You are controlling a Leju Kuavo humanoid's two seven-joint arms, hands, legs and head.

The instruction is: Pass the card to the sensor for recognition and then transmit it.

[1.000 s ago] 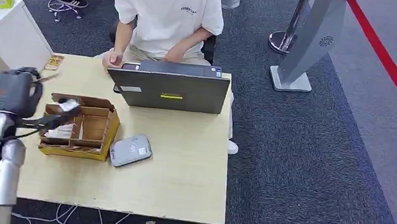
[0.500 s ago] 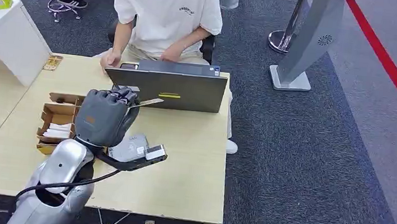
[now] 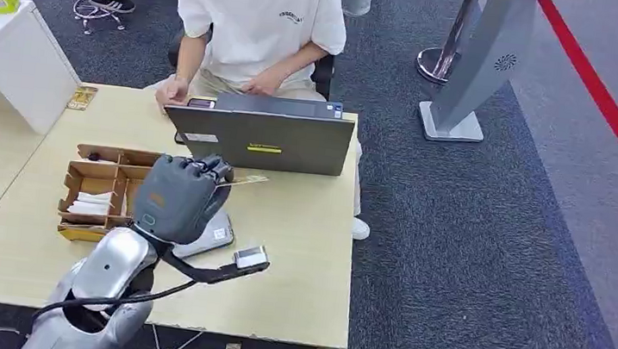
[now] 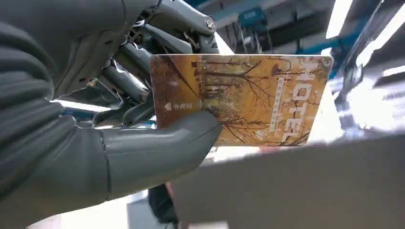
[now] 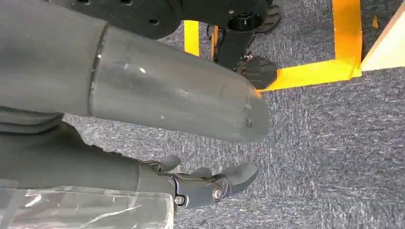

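Card writing: the card (image 4: 243, 98) carries "HOTEL" in pale capitals along one short end, with a small white arrow and a few small characters, too small to read, beside the thumb.
Card look: amber-gold print of bare, dark-branched trees; flat, with rounded corners.
Left hand: the left hand (image 3: 179, 196) pinches the card between thumb and darker fingers (image 4: 129, 81), most of it jutting out beyond the fingertips, over the grey sensor (image 3: 211, 235).
Right hand: the right hand (image 5: 157, 124) hangs over carpet, fingers loosely apart, holding nothing.
Laptop: the laptop (image 3: 259, 137) stands just beyond the card's free end, a yellow sticker on its lid.
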